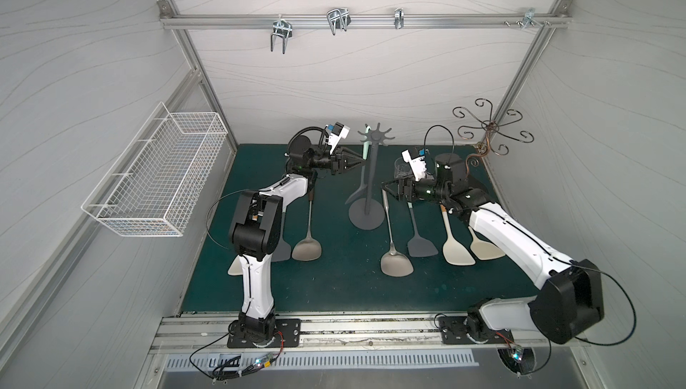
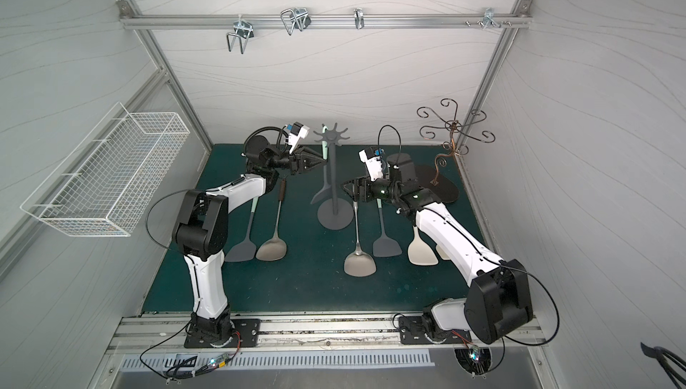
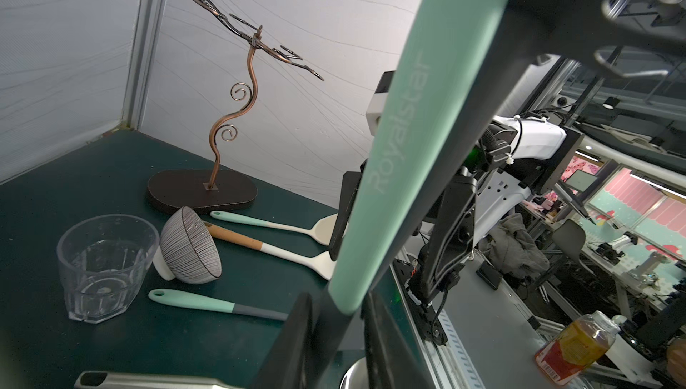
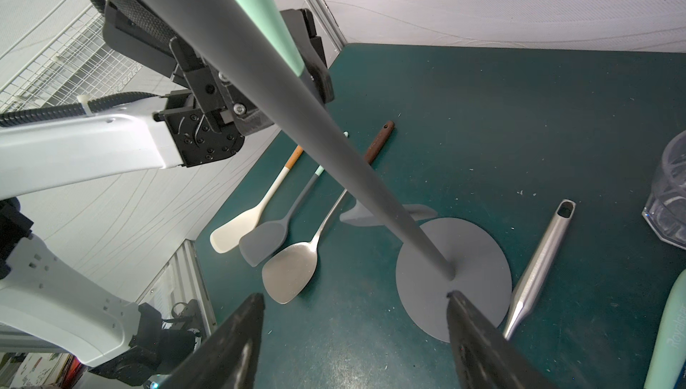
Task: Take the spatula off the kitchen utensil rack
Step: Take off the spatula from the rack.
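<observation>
The dark grey kitchen utensil rack [image 1: 372,175] stands mid-mat, also visible in a top view [image 2: 333,179] and as a pole in the right wrist view [image 4: 334,134]. From its crown hangs the spatula [image 1: 365,151], mint handle above, grey neck and blade below. My left gripper [image 1: 358,164] reaches in from the left, its jaws closed in on the spatula [image 3: 408,127] where mint meets grey; the left gripper [image 3: 337,298] leaves barely a sliver on one side. My right gripper [image 4: 352,296] hangs open and holds nothing, high beside the rack's pole.
Several loose spatulas lie on the green mat [image 1: 334,287], on both sides of the rack, among them a steel one [image 1: 395,264]. A glass [image 3: 104,253] and a striped bowl [image 3: 193,246] sit behind. The bronze curly stand [image 1: 490,131] fills the back right corner; a white wire basket [image 1: 156,179] hangs on the left wall.
</observation>
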Motion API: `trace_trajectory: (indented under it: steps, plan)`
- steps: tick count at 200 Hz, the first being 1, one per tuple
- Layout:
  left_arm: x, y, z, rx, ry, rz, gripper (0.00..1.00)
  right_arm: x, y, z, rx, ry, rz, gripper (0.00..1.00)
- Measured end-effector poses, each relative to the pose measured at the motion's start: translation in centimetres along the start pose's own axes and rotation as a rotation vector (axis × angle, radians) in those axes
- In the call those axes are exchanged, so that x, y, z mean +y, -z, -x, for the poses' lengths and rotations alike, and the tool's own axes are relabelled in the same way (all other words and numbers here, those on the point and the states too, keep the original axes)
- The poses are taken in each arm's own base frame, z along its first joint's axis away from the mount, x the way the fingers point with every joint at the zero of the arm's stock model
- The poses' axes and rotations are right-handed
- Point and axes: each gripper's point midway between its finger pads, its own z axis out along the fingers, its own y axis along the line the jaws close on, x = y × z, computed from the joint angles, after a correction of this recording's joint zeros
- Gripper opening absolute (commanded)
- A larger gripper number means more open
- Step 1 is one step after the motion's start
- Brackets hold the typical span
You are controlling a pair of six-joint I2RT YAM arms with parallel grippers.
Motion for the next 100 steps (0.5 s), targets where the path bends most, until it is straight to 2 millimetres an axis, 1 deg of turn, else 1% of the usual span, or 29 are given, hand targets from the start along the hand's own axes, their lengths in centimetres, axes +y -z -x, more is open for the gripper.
trace_trajectory:
  steps: [25, 55, 100]
  plan:
    - [-0.38, 0.05, 0.09, -0.004, -0.004, 0.006, 0.28, 0.11, 0.0, -0.02, 0.001, -0.006, 0.006, 0.78]
    - [-0.6, 0.08, 0.09, -0.006, -0.013, 0.012, 0.33, 0.16, 0.0, -0.02, 0.002, -0.012, 0.009, 0.78]
    - [-0.43, 0.08, -0.03, -0.006, -0.01, 0.016, 0.33, 0.21, -0.09, -0.2, 0.001, -0.027, 0.019, 0.78]
